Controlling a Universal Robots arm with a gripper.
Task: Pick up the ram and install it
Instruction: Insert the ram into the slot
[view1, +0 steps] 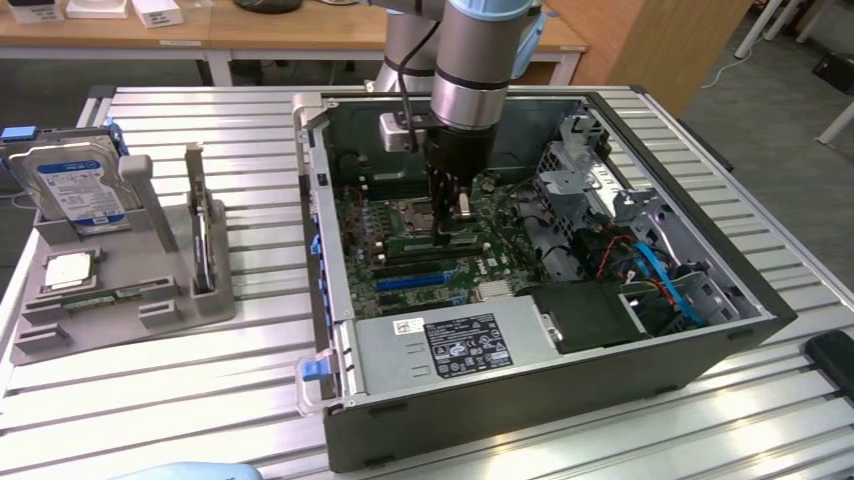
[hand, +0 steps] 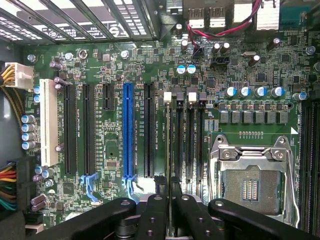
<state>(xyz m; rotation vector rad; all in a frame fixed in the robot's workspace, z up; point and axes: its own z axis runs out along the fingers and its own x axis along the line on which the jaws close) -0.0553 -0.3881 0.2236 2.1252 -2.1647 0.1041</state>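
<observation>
In the exterior view the gripper (view1: 454, 232) is seen lowered into the open computer case (view1: 561, 400), which stands on the slatted worktop (view1: 160, 400) at the centre of the frame. It hangs just above the motherboard (view1: 400, 265). In the wrist view the gripper (hand: 168, 181) is drawn almost closed on a thin dark edge. This is judged to be the ram (hand: 169, 192), gripped upright and seen edge-on, directly over the row of memory slots (hand: 191, 140) beside the empty processor socket (hand: 250, 185). A narrow green strip (view1: 114, 297) lies in the grey tray (view1: 80, 340) at the exterior view's left, below the hard drive (view1: 80, 190). Whether it is a second stick cannot be told. The step in hand is judged to be the seating of the ram in a slot. For this to be done well, the stick's edge is best lined up exactly along one slot, not across two neighbours, and held square so that both ends meet the slot together. The notch must match the slot's key, which cannot be checked from these views. The end latches (hand: 167, 96) need to be open. Pressure is best applied straight down and evenly, since a tilted push could jam the stick or flex the board.
</observation>
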